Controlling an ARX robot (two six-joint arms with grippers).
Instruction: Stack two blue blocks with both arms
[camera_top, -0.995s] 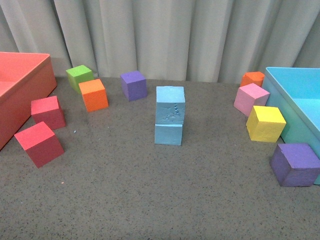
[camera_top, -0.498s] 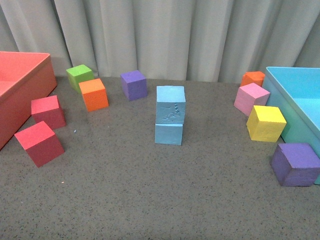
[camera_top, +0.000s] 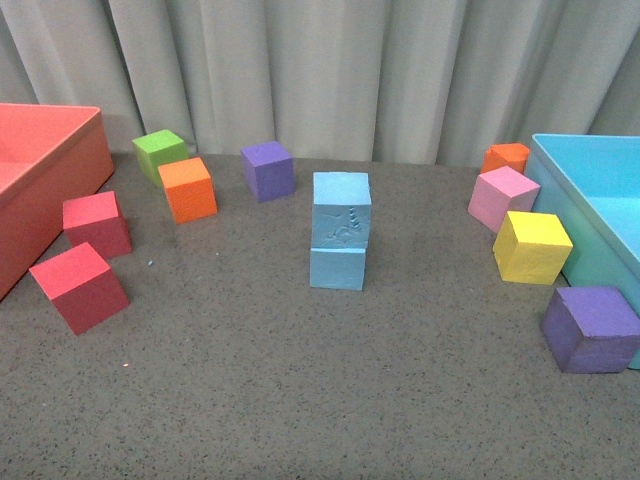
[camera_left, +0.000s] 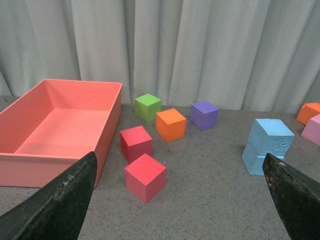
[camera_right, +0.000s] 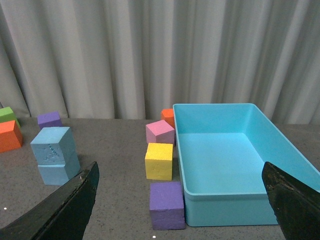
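Desk (camera_top: 300, 400): grey, curtain (camera_top: 330, 70) behind | blue blocks (camera_top: 340, 232) stacked mid-desk | your left fingers (camera_left: 55, 200) and right fingers (camera_right: 65, 205) stood apart, clear of stack

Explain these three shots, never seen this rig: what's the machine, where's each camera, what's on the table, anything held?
It is a robot with two arms. One camera sits on its body, facing forward; no arm shows there. The other two ride on the wrists, so the black wedges at the lower corners are each open end effector's fingers: left end effector, right end effector. Neither holds anything. On the grey speckled table, one matte sky-blue foam cube sits stacked on a second sky-blue cube. Other coloured cubes lie around, between a salmon-red plastic bin and a turquoise plastic bin.
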